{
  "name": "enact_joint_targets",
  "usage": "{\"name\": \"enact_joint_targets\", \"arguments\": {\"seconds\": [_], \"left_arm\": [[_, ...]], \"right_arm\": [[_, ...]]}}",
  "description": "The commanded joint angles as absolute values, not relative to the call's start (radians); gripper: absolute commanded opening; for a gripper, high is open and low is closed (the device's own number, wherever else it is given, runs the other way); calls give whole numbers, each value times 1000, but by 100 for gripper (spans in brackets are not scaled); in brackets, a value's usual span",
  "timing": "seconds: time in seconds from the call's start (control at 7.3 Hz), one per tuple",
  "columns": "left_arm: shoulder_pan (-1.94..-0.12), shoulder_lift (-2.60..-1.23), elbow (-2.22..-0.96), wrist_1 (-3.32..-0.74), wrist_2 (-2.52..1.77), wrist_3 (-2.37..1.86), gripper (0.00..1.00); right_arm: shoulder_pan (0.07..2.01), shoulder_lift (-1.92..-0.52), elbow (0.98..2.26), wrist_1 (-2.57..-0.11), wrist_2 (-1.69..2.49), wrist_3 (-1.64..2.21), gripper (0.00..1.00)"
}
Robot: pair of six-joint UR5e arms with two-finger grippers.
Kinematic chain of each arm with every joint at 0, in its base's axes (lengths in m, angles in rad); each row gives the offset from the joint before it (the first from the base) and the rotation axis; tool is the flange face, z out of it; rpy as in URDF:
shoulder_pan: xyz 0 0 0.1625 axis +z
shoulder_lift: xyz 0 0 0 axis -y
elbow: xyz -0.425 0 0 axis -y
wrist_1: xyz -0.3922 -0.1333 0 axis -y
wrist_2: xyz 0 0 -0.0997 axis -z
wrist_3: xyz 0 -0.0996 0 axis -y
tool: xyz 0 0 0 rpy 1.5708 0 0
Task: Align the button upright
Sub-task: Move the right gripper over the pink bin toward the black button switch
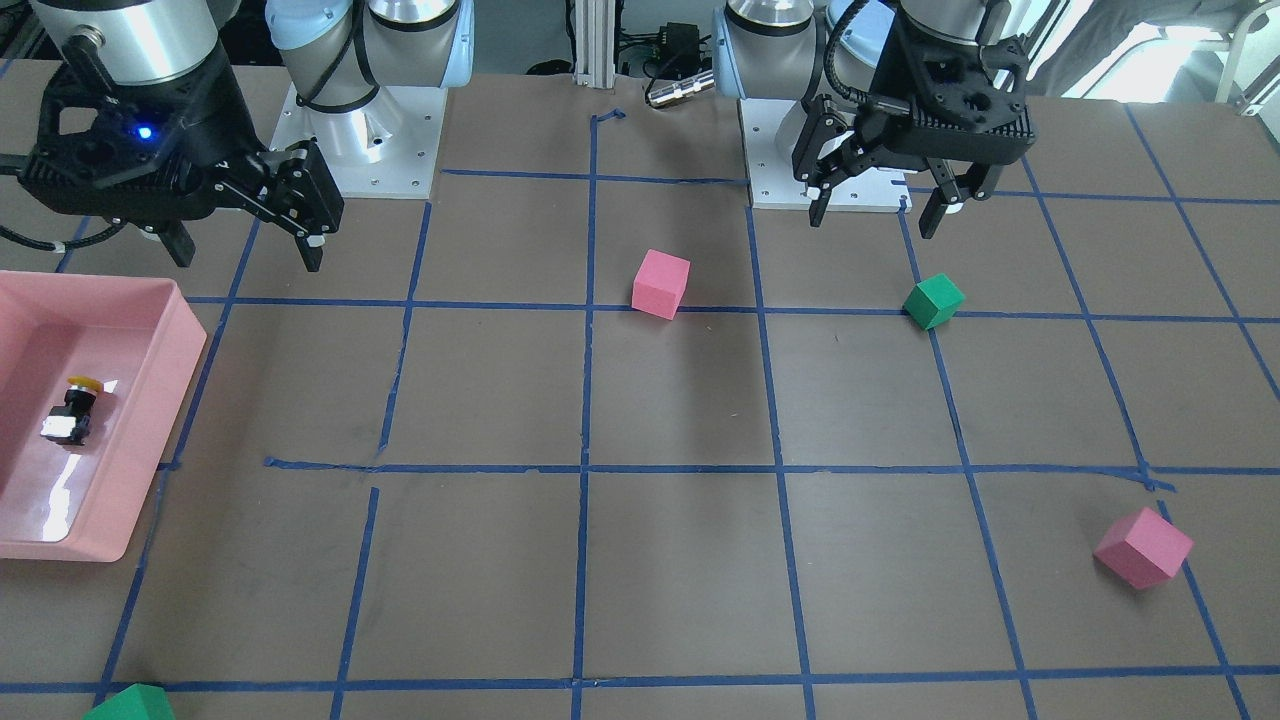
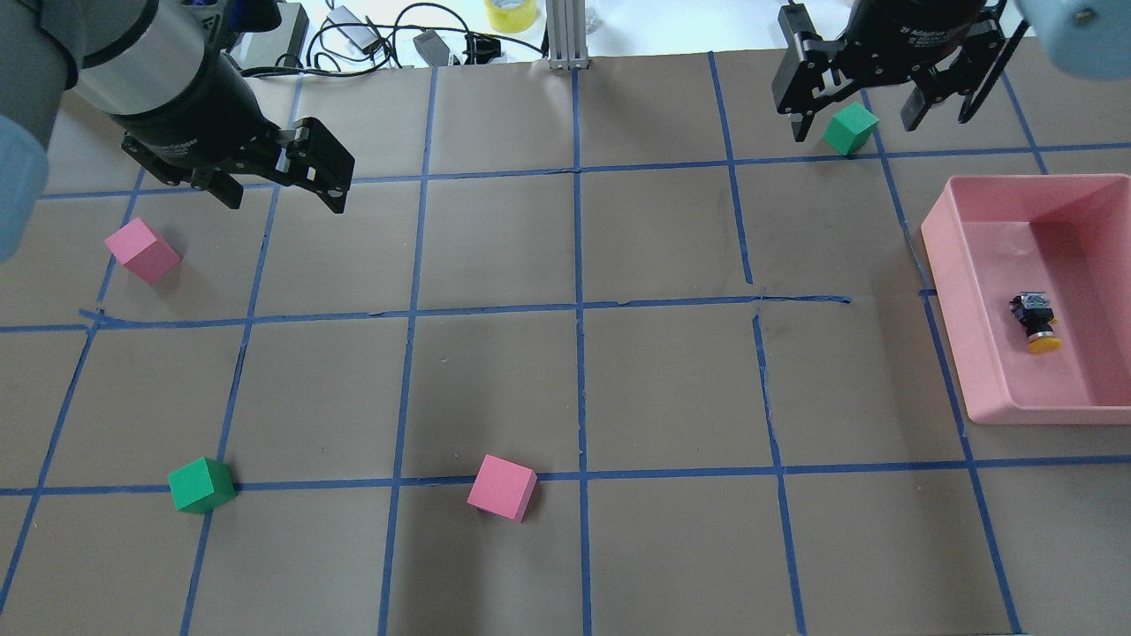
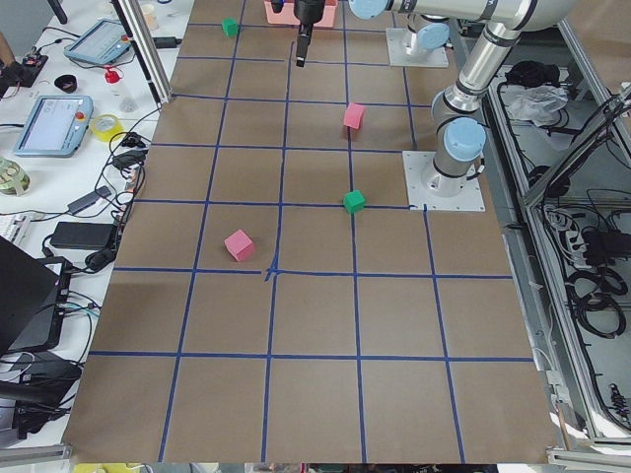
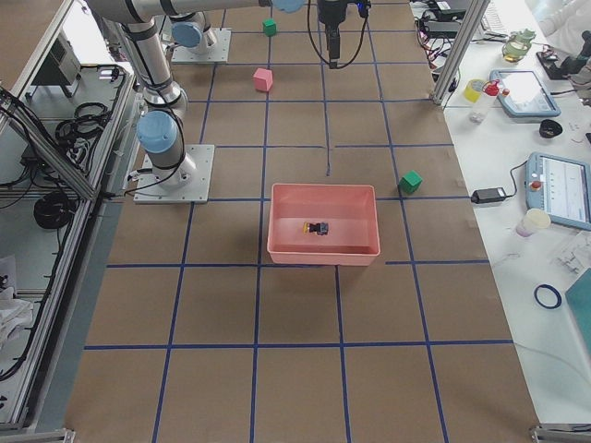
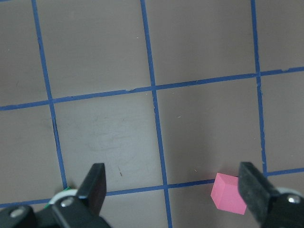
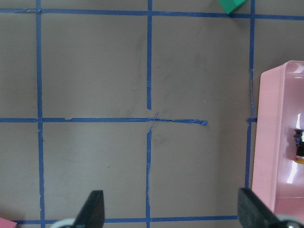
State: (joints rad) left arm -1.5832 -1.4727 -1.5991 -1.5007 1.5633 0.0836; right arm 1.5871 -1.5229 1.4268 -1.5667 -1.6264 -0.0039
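Note:
The button (image 2: 1034, 322) lies on its side inside the pink tray (image 2: 950, 265), yellow cap toward the robot and silver base away from it. It also shows in the front view as the button (image 1: 72, 410) and at the right wrist view's edge as the button (image 6: 299, 148). My right gripper (image 2: 855, 124) hangs open above the table beyond the tray's far left corner, well apart from the button. My left gripper (image 2: 284, 196) is open over the table's far left, holding nothing.
Pink cubes (image 2: 141, 250) (image 2: 502, 488) and green cubes (image 2: 201, 484) sit on the brown, blue-taped table. The left wrist view shows a pink cube (image 5: 229, 194) near one finger. Cables and tape rolls lie past the far edge.

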Motion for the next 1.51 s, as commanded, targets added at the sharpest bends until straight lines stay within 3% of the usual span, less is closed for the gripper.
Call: {"name": "enact_joint_targets", "arguments": {"seconds": [0.0, 0.68, 1.37], "left_arm": [[-1583, -1473, -1595, -1500, 1566, 83, 100], [-1583, -1470, -1595, -1502, 1571, 83, 100], [-1583, -1466, -1595, -1502, 1571, 83, 100]], "right_arm": [[1583, -1516, 1422, -1565, -1608, -3, 100], [1528, -1505, 1434, -1574, -1602, -5, 100], [1237, -1497, 1475, -1580, -1606, -233, 100]]}}
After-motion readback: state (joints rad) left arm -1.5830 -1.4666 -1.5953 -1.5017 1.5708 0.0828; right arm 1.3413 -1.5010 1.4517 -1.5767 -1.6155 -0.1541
